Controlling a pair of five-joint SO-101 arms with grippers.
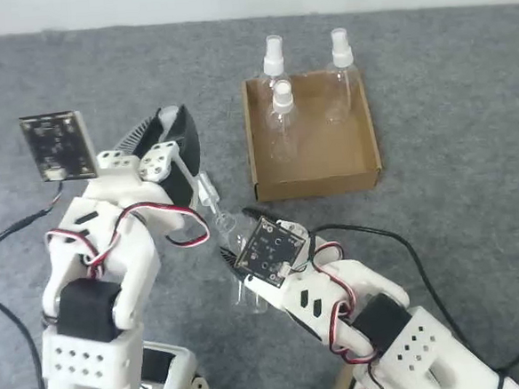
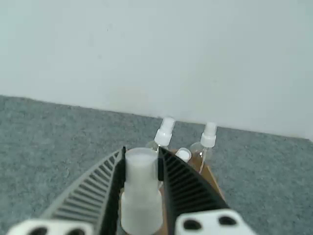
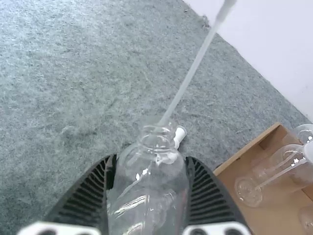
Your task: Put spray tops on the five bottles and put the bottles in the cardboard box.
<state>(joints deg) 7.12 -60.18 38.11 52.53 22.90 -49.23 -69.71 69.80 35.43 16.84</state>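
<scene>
Left gripper [image 2: 141, 152]: jaws pressed together on the sides of a white spray top [image 2: 141, 196]. Its dip tube [image 3: 190, 68] hangs slantwise below, toward the right gripper [image 3: 151, 166].

Right gripper: jaws clamped around the body of a clear bottle [image 3: 146, 196], with the open mouth [image 3: 155, 133] just ahead of the fingertips. The tube's lower end sits at the rim of the mouth. Whether it has entered cannot be told.

Recommended procedure:
1. Bring the top directly over the mouth so the tube lines up with the bottle's axis.
2. Lower the top. A slanted tube will likely catch on the rim or bend.
3. Hold the bottle steady, seat the cap squarely, then fasten it.

Count:
- Spray tops held: one.
- Uncapped bottles held: one.
- capped bottles [image 1: 283, 113] standing in the cardboard box [image 1: 317, 186], just beyond both grippers: three.
</scene>
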